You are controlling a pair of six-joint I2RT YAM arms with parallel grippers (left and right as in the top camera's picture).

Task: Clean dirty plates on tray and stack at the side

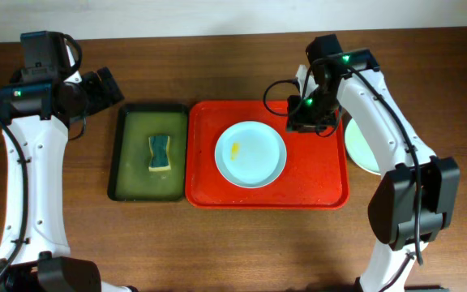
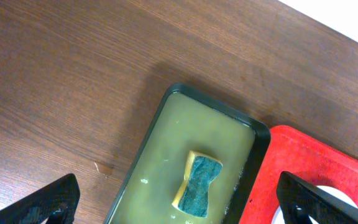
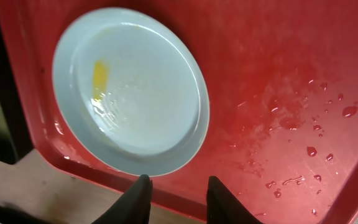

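red tray (image 1: pixel 319 182) sits mid table (image 1: pixel 217 243), long side left to right. one pale plate (image 1: pixel 250 153) lies flat inside the red tray, left of the tray's centre, with a yellow smear (image 1: pixel 234 150) on the plate's left half; in the right wrist view the plate surface looks wet around the smear. water drops (image 3: pixel 316 149) are scattered on the bare tray floor right of the plate. a second plate (image 1: pixel 362 150), pale green, rests on the table just beside the red tray's right edge, partly hidden under the right arm; cannot tell if it is one plate or more. dark green tray (image 1: pixel 113 154) is just beside the red tray's left edge, filled with yellowish liquid, and a sponge (image 1: pixel 160 153) with a blue-green top lies in it. right gripper (image 3: pixel 176 190) hovers over the red tray's upper right part, beyond the plate's rim, fingers (image 3: pixel 138 199) a narrow gap apart and holding nothing. left gripper (image 2: pixel 178 180) is up and left of the red tray, over bare table just off the green tray's far left corner, jaws spread wide, fingertips at the frame's lower corners, nothing between them, not touching the sponge.
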